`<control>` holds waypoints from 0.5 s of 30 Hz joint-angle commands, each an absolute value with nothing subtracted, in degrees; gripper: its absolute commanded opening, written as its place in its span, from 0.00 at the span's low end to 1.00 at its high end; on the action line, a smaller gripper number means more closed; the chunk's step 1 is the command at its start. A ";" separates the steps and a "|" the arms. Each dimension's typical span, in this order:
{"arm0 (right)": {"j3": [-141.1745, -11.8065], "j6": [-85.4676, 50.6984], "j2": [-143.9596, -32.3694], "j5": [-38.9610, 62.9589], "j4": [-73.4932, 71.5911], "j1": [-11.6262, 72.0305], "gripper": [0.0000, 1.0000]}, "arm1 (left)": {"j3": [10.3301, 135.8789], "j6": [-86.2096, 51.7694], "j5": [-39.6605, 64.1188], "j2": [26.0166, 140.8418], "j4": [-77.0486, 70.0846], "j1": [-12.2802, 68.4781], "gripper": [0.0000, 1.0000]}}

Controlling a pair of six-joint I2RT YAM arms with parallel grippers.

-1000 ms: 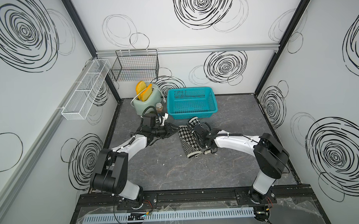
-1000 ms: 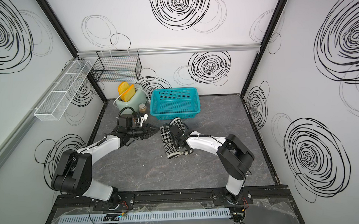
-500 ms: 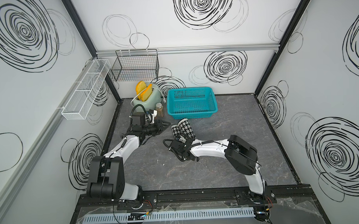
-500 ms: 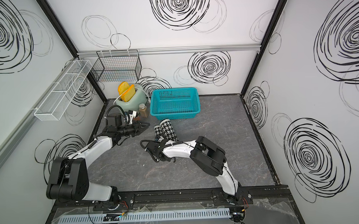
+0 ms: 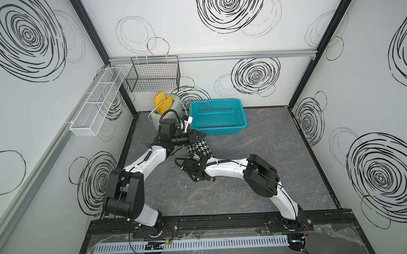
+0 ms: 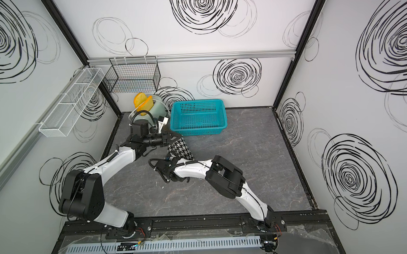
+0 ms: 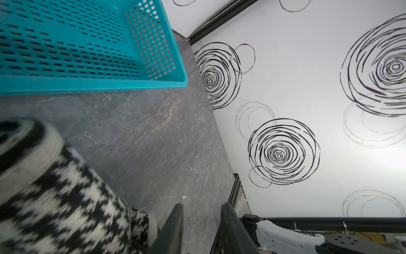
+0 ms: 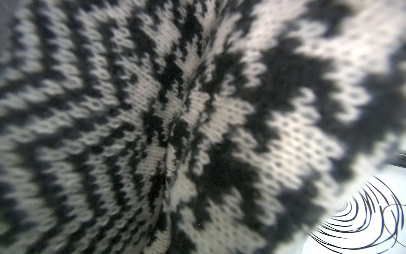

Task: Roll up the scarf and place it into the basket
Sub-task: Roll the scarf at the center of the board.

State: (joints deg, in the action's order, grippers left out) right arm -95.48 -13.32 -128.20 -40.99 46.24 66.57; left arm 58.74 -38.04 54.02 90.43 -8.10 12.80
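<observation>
While the rolled scarf (image 5: 198, 150) stood tilted on the table just in front of the basket (image 5: 217, 127), its lower end met the right gripper (image 5: 195, 159), whose jaws were closed, seemingly pinching the knit that filled the right wrist view. The left gripper (image 5: 201, 135) hovered at the roll's upper end, its fingers (image 7: 175, 224) parted around nothing. Rolling looked done and the transfer was in hand; the next move called for lifting the roll over the near rim and releasing it inside without unwinding.
</observation>
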 commanded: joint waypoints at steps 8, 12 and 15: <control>-94.36 -12.50 -133.06 -29.87 49.56 68.68 0.20 | 64.89 -29.11 55.45 103.65 -2.26 14.48 0.32; -95.25 -12.52 -132.91 -29.52 50.01 69.02 0.27 | 63.03 -28.37 53.85 105.73 -0.66 14.35 0.32; -95.83 -12.57 -132.17 -28.42 50.40 69.33 0.35 | 61.60 -28.56 52.18 106.90 -0.61 13.15 0.32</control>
State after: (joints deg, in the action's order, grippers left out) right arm -96.77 -12.40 -128.73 -40.16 47.59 67.64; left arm 62.81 -30.52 53.60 106.08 -1.21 14.28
